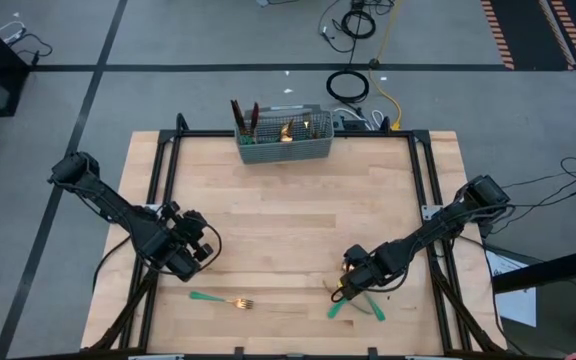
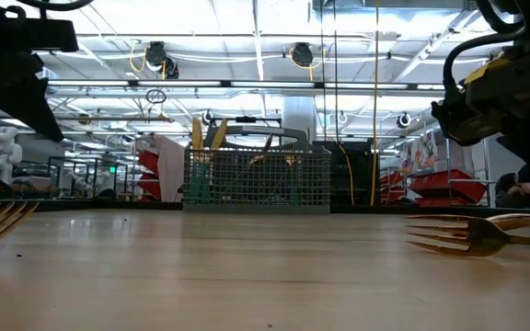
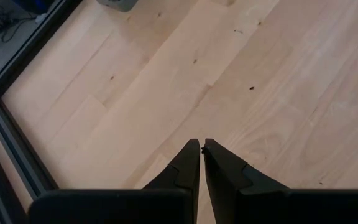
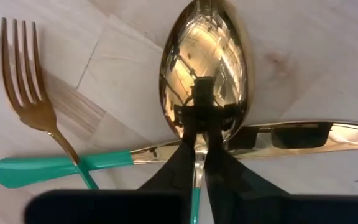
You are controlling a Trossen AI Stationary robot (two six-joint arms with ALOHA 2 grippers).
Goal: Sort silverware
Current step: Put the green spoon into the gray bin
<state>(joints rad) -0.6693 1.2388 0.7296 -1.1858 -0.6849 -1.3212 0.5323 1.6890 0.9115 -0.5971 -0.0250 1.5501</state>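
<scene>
Gold spoon (image 4: 205, 62) is in my right gripper (image 4: 198, 146) now: the wrist view shows both dark fingers pinched onto the spoon's neck just below the bowl, bowl facing the camera. That gripper sits low over the near right part of the table (image 1: 288, 230), seen in the high view at (image 1: 353, 285). Under the spoon lies a knife (image 4: 241, 140), gold blade running across, teal handle end out to one side. A gold fork (image 4: 30, 87) lies beside the spoon, and its teal handle crosses the knife's handle. From above, that pile reads as teal handles fanned out (image 1: 353, 308) just beside the right gripper; I can't separate the pieces there. A second fork (image 1: 223, 300) lies alone near the front edge, closer to the left side, teal handle pointing left, gold tines right. Left gripper (image 1: 200, 250) hovers over bare wood at the left; its fingers (image 3: 188, 165) are closed tip to tip, holding nothing. Grey wire-mesh caddy (image 1: 284, 143) stands at the far edge, centre, with several pieces upright in it: gold knife blades in the left compartment, gold heads showing in the middle one. Low view shows fork tines resting flat on the wood at right (image 2: 454, 234), caddy well behind.
</scene>
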